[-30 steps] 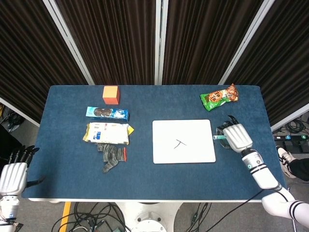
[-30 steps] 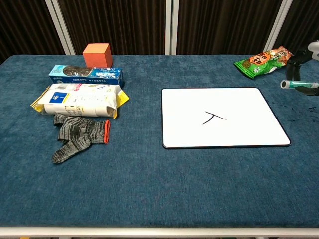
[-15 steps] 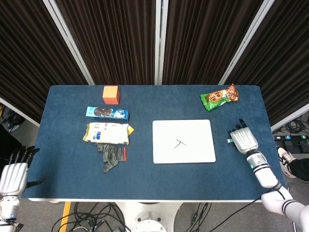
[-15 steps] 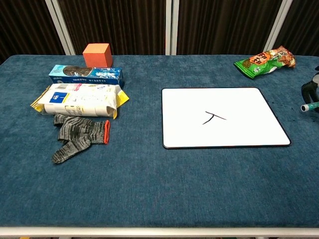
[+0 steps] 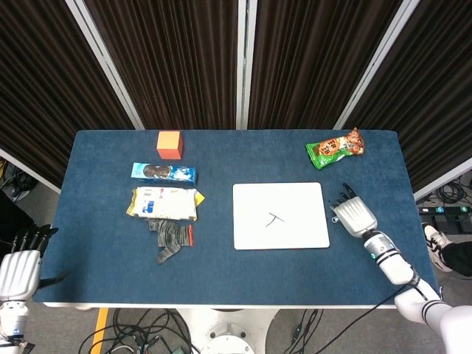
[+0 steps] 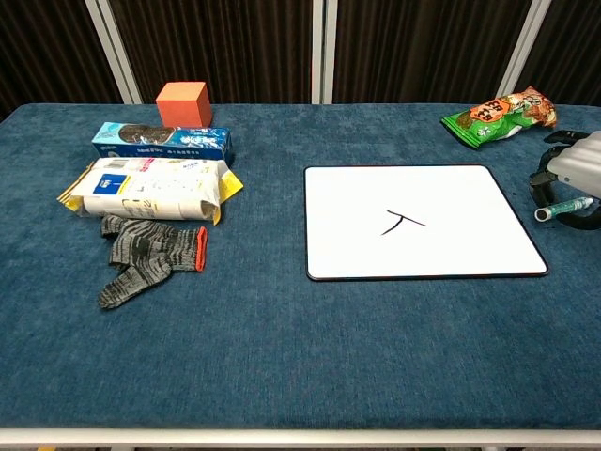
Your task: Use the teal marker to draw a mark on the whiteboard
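Observation:
The whiteboard lies flat right of the table's middle and bears a small black mark. My right hand is low over the cloth just off the board's right edge. It holds the teal marker, which lies nearly level with its pale end pointing left toward the board. The head view shows only the back of this hand, and the marker is mostly hidden beneath it. My left hand hangs off the table's front left corner, fingers apart and holding nothing.
On the left stand an orange cube, a blue biscuit pack, a white and yellow packet and a grey glove. A green and orange snack bag lies at the back right. The table's right edge is close to my right hand.
My right hand, still holding the marker, first pulled right and dropped lower, then came back left toward the board's right edge. The left hand has stayed put.

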Tool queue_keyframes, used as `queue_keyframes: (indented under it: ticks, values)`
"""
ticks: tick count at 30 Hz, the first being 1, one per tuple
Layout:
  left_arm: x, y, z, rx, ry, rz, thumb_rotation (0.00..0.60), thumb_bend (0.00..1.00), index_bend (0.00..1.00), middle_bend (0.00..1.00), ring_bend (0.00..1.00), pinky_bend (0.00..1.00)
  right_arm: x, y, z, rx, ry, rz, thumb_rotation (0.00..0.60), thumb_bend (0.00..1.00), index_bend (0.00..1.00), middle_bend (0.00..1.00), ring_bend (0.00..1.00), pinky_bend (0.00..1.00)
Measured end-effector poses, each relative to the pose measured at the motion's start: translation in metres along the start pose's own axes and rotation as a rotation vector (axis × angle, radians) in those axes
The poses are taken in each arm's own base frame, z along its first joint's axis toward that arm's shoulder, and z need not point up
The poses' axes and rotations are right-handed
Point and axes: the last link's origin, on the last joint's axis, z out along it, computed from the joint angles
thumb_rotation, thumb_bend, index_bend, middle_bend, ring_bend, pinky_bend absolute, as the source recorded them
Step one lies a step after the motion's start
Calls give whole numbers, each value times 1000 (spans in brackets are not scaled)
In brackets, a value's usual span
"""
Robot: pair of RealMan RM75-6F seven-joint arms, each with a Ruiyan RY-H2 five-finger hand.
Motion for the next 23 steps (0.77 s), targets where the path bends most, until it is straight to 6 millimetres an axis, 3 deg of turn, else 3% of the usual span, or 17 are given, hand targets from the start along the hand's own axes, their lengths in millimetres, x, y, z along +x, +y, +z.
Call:
queue_keyframes:
  ticks: [6,13,19,23]
  values:
    - [2,0,0,1,6,3,600,66,170,106,24,0,-1,-2,-3,19,-5,-23,600,466,194,265,53,0]
    - [5,0,1,-1,17,5,600,67,170,106,24,0,11,5,-31,-17,70,29,600,466,115,196,0,0]
    - [5,3,4,-15,30,11,600,67,170,106,24,0,33,11,-85,-129,174,238,600,431,113,190,10,0]
    - [5,5,6,-20,45,21,600,66,170,106,24,0,54,17,-137,-247,251,389,600,427,112,216,55,0]
